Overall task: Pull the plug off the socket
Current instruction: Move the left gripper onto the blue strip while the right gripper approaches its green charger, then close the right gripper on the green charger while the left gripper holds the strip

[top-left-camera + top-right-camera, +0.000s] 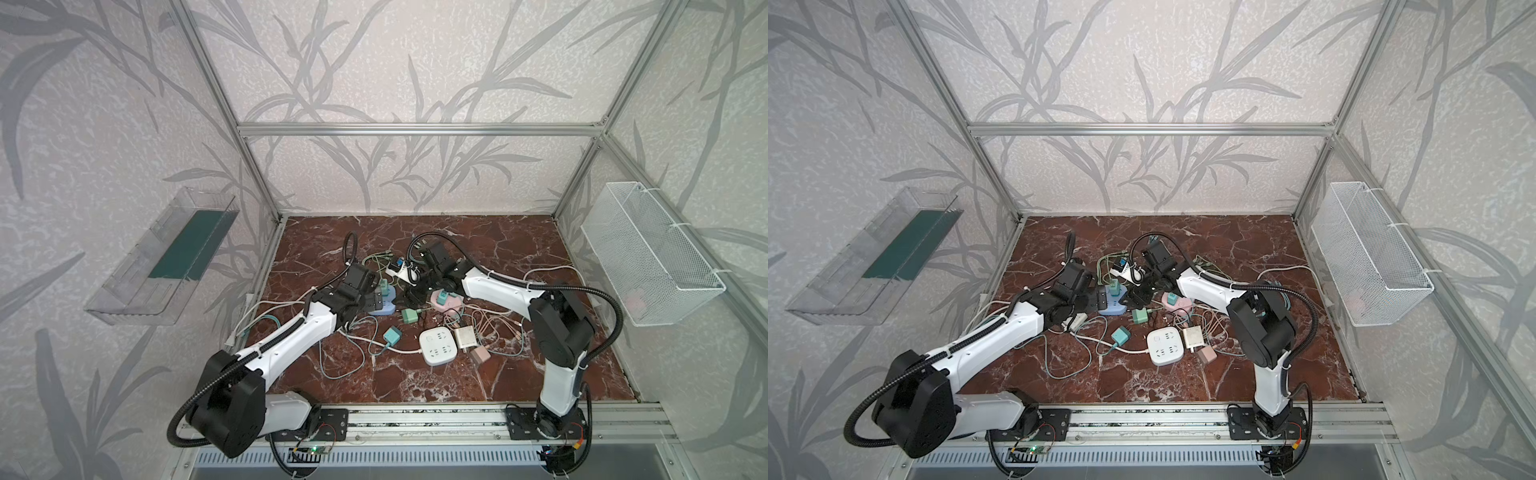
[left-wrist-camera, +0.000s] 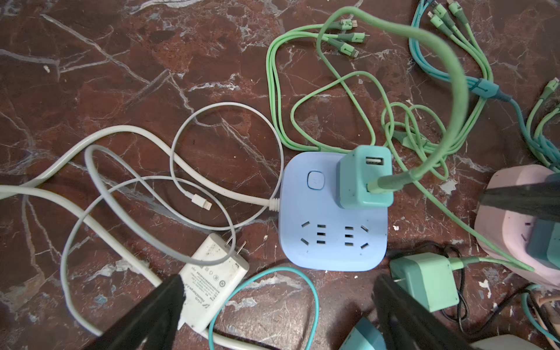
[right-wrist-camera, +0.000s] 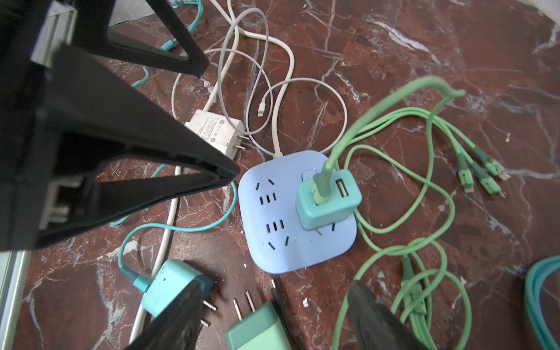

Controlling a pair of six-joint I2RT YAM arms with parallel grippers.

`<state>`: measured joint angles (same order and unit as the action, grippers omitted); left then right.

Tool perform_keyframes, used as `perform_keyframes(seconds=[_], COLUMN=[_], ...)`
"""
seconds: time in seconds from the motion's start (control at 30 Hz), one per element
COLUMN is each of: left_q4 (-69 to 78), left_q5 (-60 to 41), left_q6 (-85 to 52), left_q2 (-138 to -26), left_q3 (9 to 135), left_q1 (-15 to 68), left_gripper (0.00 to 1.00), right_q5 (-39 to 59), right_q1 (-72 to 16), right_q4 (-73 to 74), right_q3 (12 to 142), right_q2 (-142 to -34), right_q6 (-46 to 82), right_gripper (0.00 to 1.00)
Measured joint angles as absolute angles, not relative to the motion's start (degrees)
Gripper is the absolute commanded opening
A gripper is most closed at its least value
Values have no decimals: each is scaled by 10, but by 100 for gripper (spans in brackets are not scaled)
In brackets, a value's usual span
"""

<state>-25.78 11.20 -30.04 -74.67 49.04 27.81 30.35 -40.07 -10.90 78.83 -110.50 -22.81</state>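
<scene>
While plugged in blue socket [image 2: 333, 224], teal plug [image 2: 365, 177] sits btwn open grippers.

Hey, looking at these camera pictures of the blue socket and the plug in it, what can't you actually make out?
- Teal plug prongs: hidden inside the blue socket, both wrist views.
- Pink socket: cut off by the left wrist view's edge, partly behind a black finger.
- Blue socket in both top views: largely covered by the left gripper; outlets too small.
</scene>
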Motion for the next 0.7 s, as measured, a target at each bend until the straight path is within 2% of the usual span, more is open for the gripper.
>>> perform_keyframes(seconds=[0.23,0.4,0.7], left_q4=[-243,-239,-221], left_q5=[57,33,-4], left_q6=[-279,-276,-282], left_q2=[-776,-808,-852], left_q3=[511,538,540], left_q1=[249,235,203], left_gripper=[81,64,60], right_q5=[321,326,330], right_q1=[-401,-401,-401], right_q4=[-120,-134,-168], right_q3=[851,893,955], right_q2=[-1168,-1204,-1253], right_q6=[-268,-289,-321], right_gripper=[74,73,72])
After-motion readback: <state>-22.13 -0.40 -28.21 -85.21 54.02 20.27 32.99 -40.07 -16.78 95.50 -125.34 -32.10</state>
